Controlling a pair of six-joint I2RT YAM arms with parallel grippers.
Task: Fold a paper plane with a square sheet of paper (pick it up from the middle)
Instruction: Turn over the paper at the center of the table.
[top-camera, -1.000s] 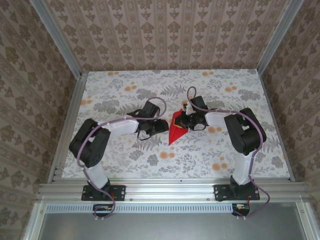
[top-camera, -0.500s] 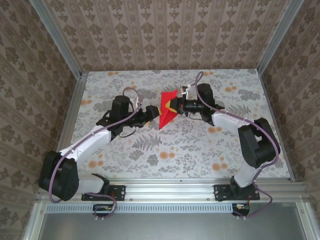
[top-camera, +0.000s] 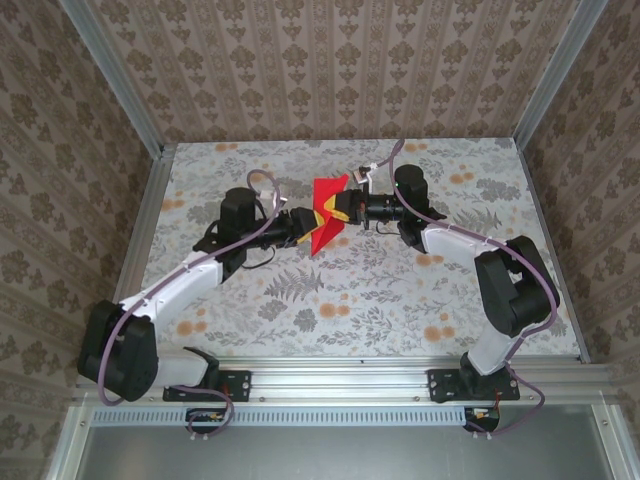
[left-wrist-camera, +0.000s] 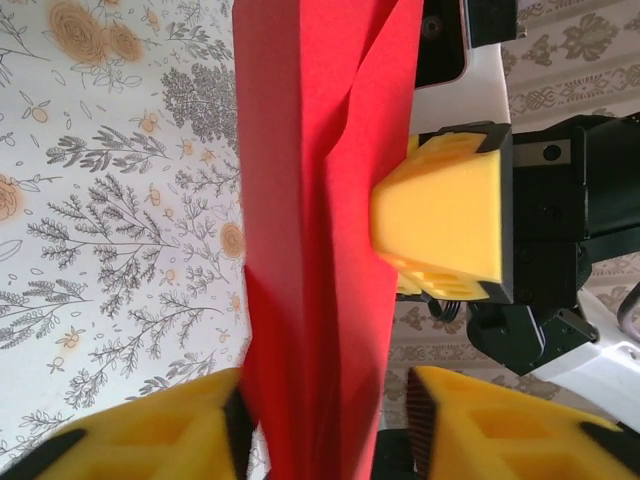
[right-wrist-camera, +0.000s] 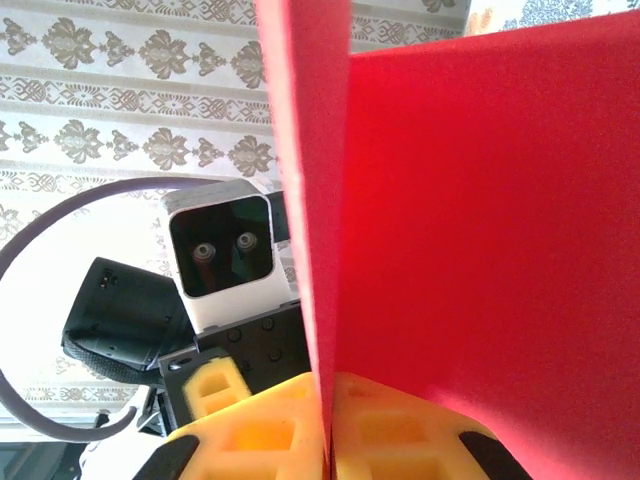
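- The sheet of paper (top-camera: 322, 212), red and already partly folded, hangs over the far middle of the surface (top-camera: 400, 300), between my 2 wrists. I judge it to be clear of the surface.
- My right jaws are pressed together on it. In the right wrist view the sheet (right-wrist-camera: 480, 200) stands edge-on and drops straight into the seam between the 2 yellow pads (right-wrist-camera: 250, 430).
- My left jaws are spread, with 1 pad on either side of the sheet (left-wrist-camera: 310, 200). The left-hand pad (left-wrist-camera: 150, 440) meets the red edge, and the right-hand pad (left-wrist-camera: 510, 430) stands just apart from it across a thin gap.
- The sheet's long axis runs top to bottom through the left wrist view, straight out along my left jaws. The folded strip therefore lies across their closing line.
- A pad of my right jaws (left-wrist-camera: 445, 215) bears on the sheet just beyond my left pads, so both grips sit near each other on the same strip.
- The paper is already inside my left jaws, nearer 1 pad than the other. I judge that closing them would catch it with no sideways shift.
- A crease shows between the layers near the top of the left wrist view. I cannot tell whether they lie flat together or gape, so a pinch here could crush a fold that is not yet lined up.
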